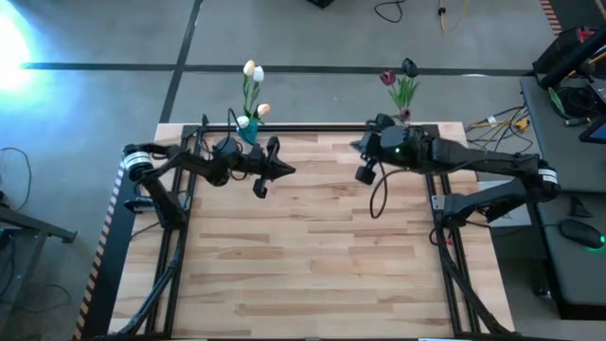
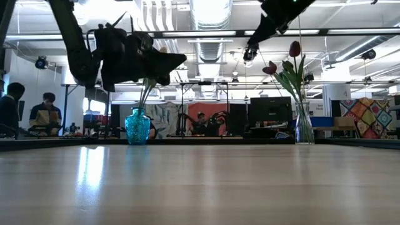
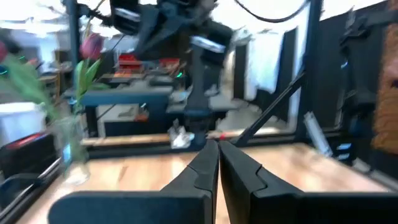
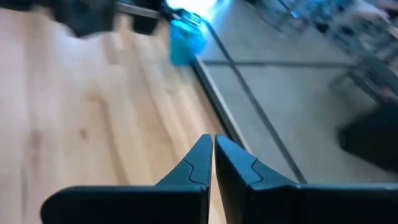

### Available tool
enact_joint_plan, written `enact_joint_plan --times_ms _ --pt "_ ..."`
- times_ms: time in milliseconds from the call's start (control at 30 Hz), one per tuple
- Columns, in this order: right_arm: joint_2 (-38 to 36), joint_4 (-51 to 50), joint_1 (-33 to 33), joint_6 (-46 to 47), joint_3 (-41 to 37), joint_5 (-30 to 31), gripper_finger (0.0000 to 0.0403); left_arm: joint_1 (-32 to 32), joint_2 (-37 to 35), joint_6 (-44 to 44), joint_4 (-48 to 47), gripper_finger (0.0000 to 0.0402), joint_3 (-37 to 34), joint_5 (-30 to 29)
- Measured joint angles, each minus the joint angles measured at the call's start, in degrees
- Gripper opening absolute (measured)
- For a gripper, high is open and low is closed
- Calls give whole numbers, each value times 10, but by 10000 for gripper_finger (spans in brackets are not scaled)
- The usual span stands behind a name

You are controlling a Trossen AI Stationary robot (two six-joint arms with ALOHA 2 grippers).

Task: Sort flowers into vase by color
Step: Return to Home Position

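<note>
Left gripper (image 3: 217,143) hovers above table (image 1: 312,265) near far edge, just beside blue vase (image 1: 248,133). Fingers pressed together, nothing between them. Right gripper (image 4: 213,138) raised high over far edge, near transparent vase (image 2: 304,128). Its fingers closed too, empty. Flowers (image 2: 294,49) all stand in 2 vases: white and peach heads (image 1: 252,69) in blue vase at far left, dark red and black heads (image 1: 388,78) with green leaves in transparent vase at far right. Vases well apart. People (image 2: 44,114) in room behind.
</note>
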Motion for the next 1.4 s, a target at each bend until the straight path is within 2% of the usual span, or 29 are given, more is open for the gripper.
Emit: enact_joint_plan --times_ms 167,300,567,833,900,1000,1300,1400 --pt "-2 151 0 -16 -95 -90 12 0 -61 75 -132 0 -13 -41" --pt "-2 258 0 -32 -164 -154 12 -2 -108 112 -201 0 -33 -84" --pt "-2 401 1 -22 -265 -194 12 -22 -181 137 -267 0 -89 -166" --pt "-21 458 6 -14 -344 -194 12 -81 -267 149 -277 0 -164 -288" --pt "-35 472 6 -12 -365 -212 12 -92 -290 153 -295 0 -179 -313" --pt "-62 474 5 -3 -396 -239 12 -95 -324 149 -312 0 -204 -324" --pt "-199 476 5 28 -498 -216 12 -95 -445 139 -316 0 -288 -352" --pt "-253 475 5 45 -536 -204 12 -95 -490 136 -382 0 -285 -355"
